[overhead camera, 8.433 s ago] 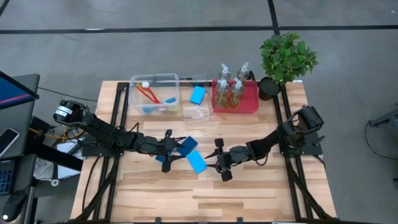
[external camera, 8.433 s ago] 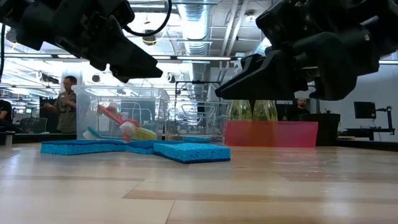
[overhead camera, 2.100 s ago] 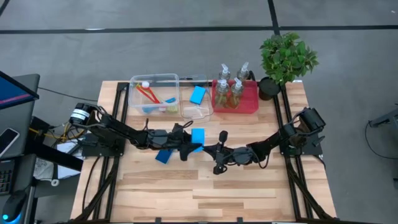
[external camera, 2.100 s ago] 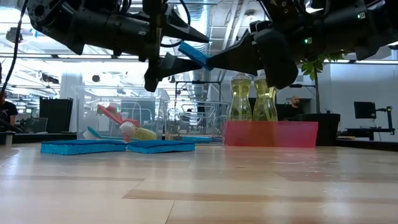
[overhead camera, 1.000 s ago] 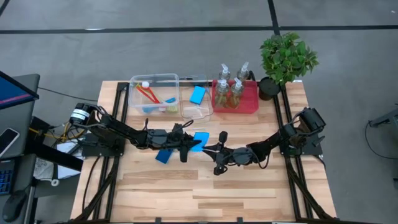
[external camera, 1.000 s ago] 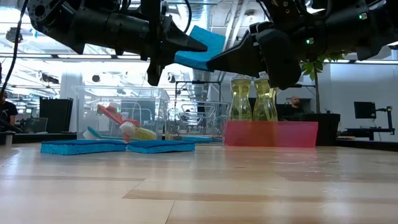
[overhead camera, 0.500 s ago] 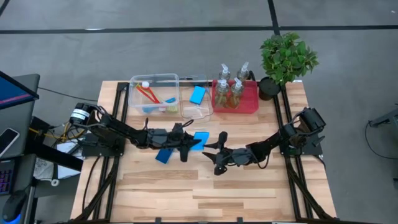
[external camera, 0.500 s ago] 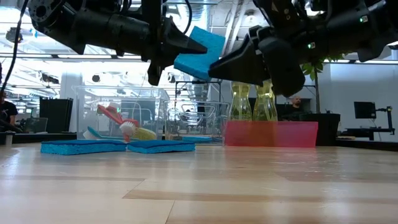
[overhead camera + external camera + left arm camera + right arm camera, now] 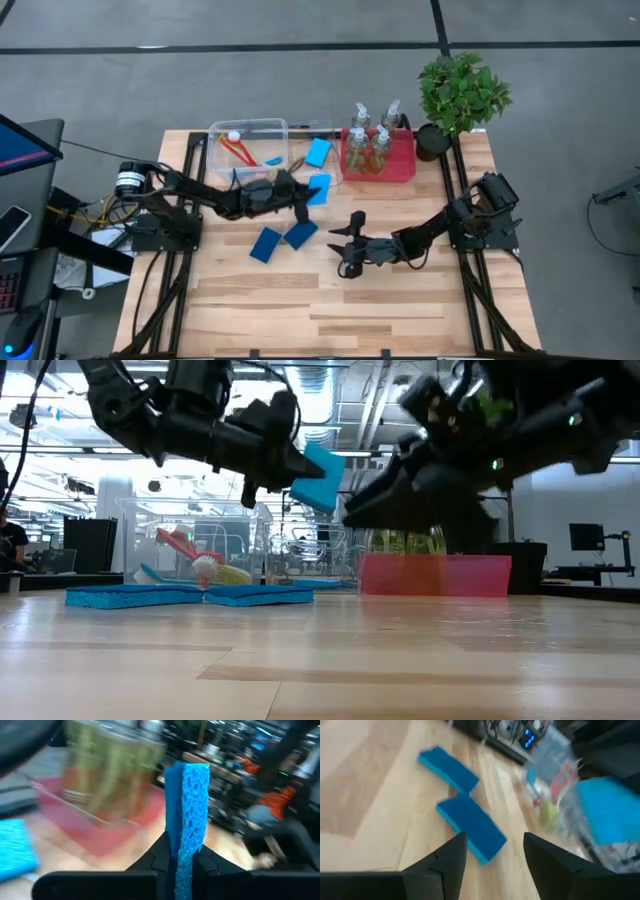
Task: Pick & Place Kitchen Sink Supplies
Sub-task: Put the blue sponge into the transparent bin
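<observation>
Over the wooden table (image 9: pixel 400 300), near its back edge, the left gripper (image 9: pixel 312 190) was clamped on a blue sponge (image 9: pixel 319 187), holding it in the air just in front of the two clear bins. From the left wrist camera the sponge (image 9: pixel 186 815) stood on edge, pinched between the two dark fingers (image 9: pixel 155 862). In the low view it (image 9: pixel 320 477) hung well above the tabletop, tilted.

The right gripper (image 9: pixel 343 245) sat lower toward the middle of the table, its fingers (image 9: pixel 447 857) spread wide with nothing between them. Through that gap two more sponges lay flat on the wood, one (image 9: pixel 470 826) nearer and the other (image 9: pixel 447 768) just beyond, their corners close or touching. From above, the same pair (image 9: pixel 283 238) lay between the two arms, nearer the left one.

At the back, the left clear bin (image 9: pixel 213 140) held the long-handled brushes (image 9: pixel 245 155), red, blue and green showing among them. The smaller clear bin (image 9: pixel 325 183) next to it held another blue sponge (image 9: pixel 318 152). The red tray (image 9: pixel 410 165) beside that carried the four pump bottles (image 9: pixel 368 143) of yellow-green liquid, standing upright and crowded together. A potted plant (image 9: pixel 460 90) stood at the far right corner, just beside the tray.

Beyond the table a person (image 9: pixel 12 545) could be seen at the room's far left edge.
</observation>
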